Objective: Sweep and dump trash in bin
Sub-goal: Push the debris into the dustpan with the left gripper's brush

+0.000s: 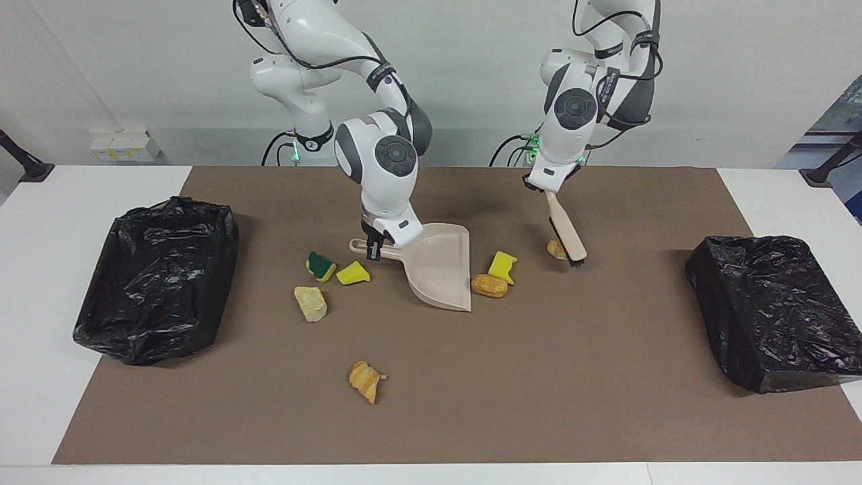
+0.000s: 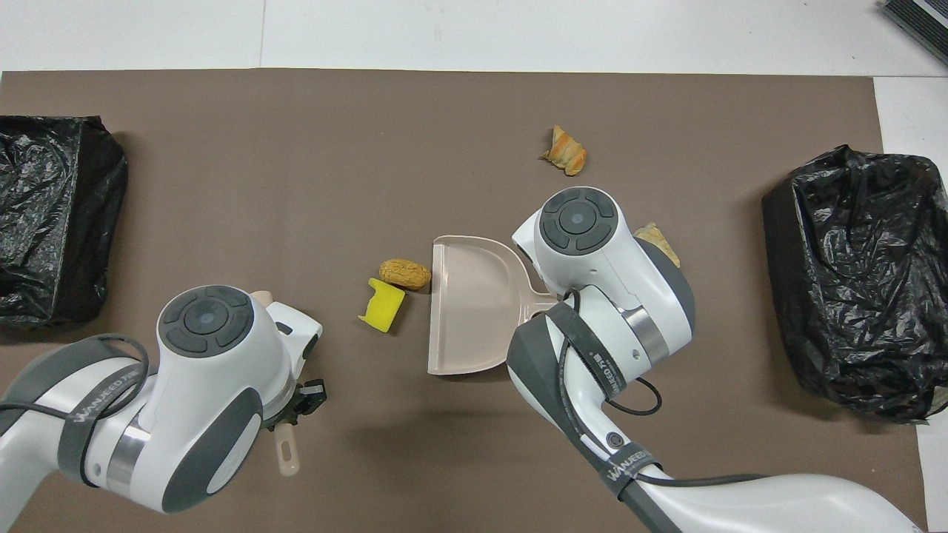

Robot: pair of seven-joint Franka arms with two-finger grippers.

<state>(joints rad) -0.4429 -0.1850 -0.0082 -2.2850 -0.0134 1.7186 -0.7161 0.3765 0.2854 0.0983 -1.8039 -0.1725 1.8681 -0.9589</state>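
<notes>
A beige dustpan [image 1: 438,269] sits on a brown mat [image 1: 471,377]. Its thin handle is pinched between the fingers of the right gripper [image 1: 372,248], and the pan spreads out from those fingers toward the left arm's end of the table. A beige brush [image 1: 566,232] hangs tilted from the fingers of the left gripper [image 1: 547,192], with its black bristles low, below the fingers and close to the mat. The mat covers most of a white table [image 1: 40,202]. Well away from both sets of fingers, a small white box sits by the wall.
</notes>
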